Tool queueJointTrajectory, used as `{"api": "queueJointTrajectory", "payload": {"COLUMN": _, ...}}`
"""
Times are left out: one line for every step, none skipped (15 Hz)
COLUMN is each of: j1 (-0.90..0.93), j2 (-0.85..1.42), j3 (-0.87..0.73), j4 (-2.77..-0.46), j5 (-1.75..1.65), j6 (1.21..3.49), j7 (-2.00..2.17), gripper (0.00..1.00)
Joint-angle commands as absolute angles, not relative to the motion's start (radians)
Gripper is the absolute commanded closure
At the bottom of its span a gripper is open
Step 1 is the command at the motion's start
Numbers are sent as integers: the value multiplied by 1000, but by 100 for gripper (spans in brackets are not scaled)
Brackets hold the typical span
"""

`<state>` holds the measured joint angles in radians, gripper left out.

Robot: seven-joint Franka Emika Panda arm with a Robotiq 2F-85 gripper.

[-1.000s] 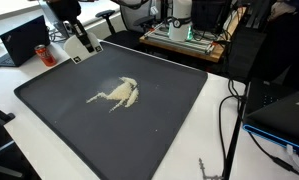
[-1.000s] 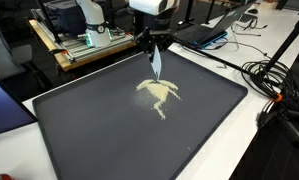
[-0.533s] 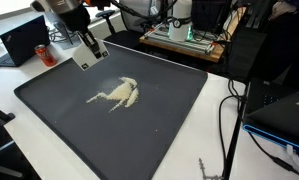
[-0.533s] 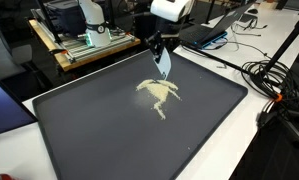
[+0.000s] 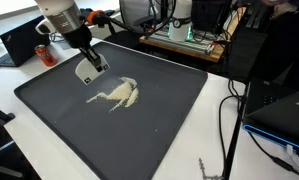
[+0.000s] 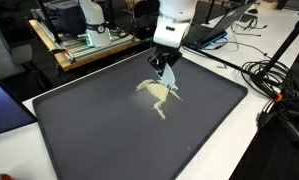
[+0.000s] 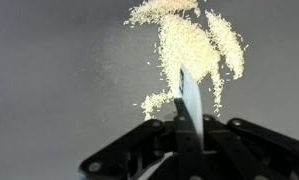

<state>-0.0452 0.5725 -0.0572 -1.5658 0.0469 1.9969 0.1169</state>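
Since a second ago the gripper (image 5: 88,62) has come away from the far rim of the dark mat (image 5: 149,130) and closer to the pile of grains (image 5: 117,93), which has stayed where it was, near the middle of the mat. The arm reaches in from beyond the pile. Its white wrist (image 6: 174,22) stands almost upright above the gripper (image 6: 167,62) in an exterior view, while from another angle the wrist leans toward the pile.

The claw is clamped fully shut on a thin white blade (image 6: 169,76). This blade hangs down and slightly slanted, with its lower edge just beside the pile's (image 6: 159,93) far side. Whether the edge touches the grains or the mat (image 6: 109,130) cannot be told.

In the wrist view the blade (image 7: 189,100) is seen edge-on, sticking out of the black gripper (image 7: 189,128) straight at the pile (image 7: 189,40), its tip seen against the pile's thick main part.

A laptop (image 5: 24,40) sits well apart from the pile, beyond the mat's corner. Any lettering on the arm or the laptop is too small to read.
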Motion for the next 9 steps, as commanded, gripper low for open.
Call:
{"api": "queueJointTrajectory", "payload": {"j1": -149, "j2": 612, "j3": -11, "j4": -1541, "j5": 172, "j6": 2019, "j7": -54, "gripper": 99}}
{"api": "queueJointTrajectory", "payload": {"j1": -175, "j2": 621, "j3": -4, "j4": -1537, "j5": 209, "j6": 2016, "j7": -90, "gripper": 99}}
{"api": "queueJointTrajectory", "payload": {"j1": -208, "j2": 628, "j3": 6, "j4": -1536, "j5": 252, "j6": 2011, "j7": -137, "gripper": 99}}
{"api": "queueJointTrajectory", "payload": {"j1": -234, "j2": 635, "j3": 14, "j4": -1535, "j5": 290, "j6": 2006, "j7": -174, "gripper": 99}}
{"api": "queueJointTrajectory", "payload": {"j1": -263, "j2": 644, "j3": 21, "j4": -1533, "j5": 331, "j6": 2002, "j7": -210, "gripper": 99}}
{"api": "queueJointTrajectory", "payload": {"j1": -289, "j2": 651, "j3": 27, "j4": -1534, "j5": 370, "j6": 2004, "j7": -241, "gripper": 99}}
{"api": "queueJointTrajectory", "payload": {"j1": -315, "j2": 657, "j3": 35, "j4": -1536, "j5": 409, "j6": 2003, "j7": -277, "gripper": 99}}
{"api": "queueJointTrajectory", "payload": {"j1": -340, "j2": 664, "j3": 40, "j4": -1539, "j5": 448, "j6": 2006, "j7": -307, "gripper": 99}}
{"api": "queueJointTrajectory", "payload": {"j1": -360, "j2": 672, "j3": 45, "j4": -1541, "j5": 483, "j6": 2008, "j7": -334, "gripper": 99}}
